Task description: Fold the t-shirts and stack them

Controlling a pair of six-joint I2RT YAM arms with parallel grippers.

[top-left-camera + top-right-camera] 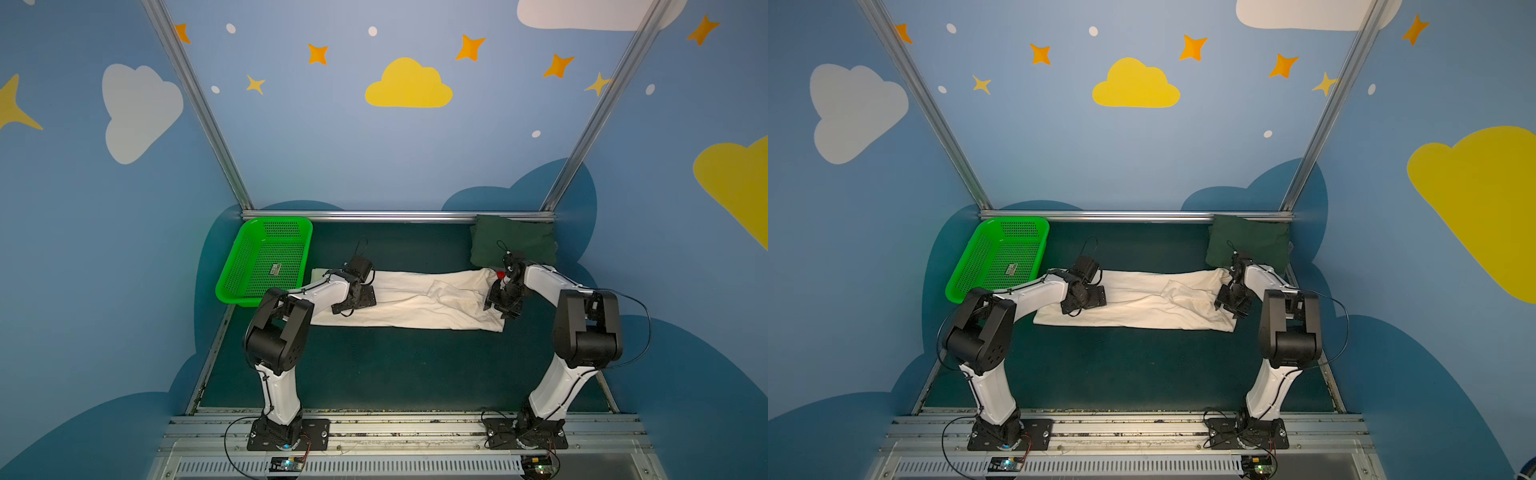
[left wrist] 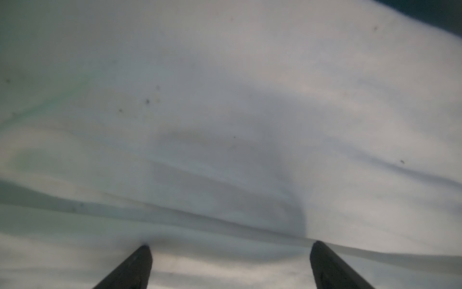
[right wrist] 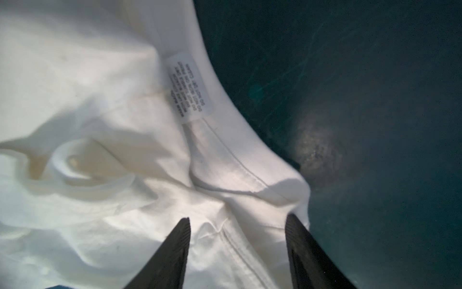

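Cream tee (image 1: 415, 305) lay stretched across your dark green mat (image 1: 374, 365), under blue walls (image 1: 316, 158) of painted clouds and stars.
In both top views your left gripper (image 1: 359, 297) and right gripper (image 1: 505, 301) stood over its opposite ends. A folded dark green tee (image 1: 515, 243) sat far right against the metal rail (image 1: 395, 216), and a green basket (image 1: 241, 257) far left. Your left wrist view showed fingers (image 2: 142, 262) spread wide, tips on speckled cloth. Your right wrist view showed fingers (image 3: 175, 250) apart over the hem, near the care label (image 3: 190, 87).

Left arm (image 1: 277, 388), right arm (image 1: 557, 386): white links (image 1: 328, 286), black joints (image 1: 278, 332), black cables (image 1: 646, 328), bolted black base plates (image 1: 316, 432).
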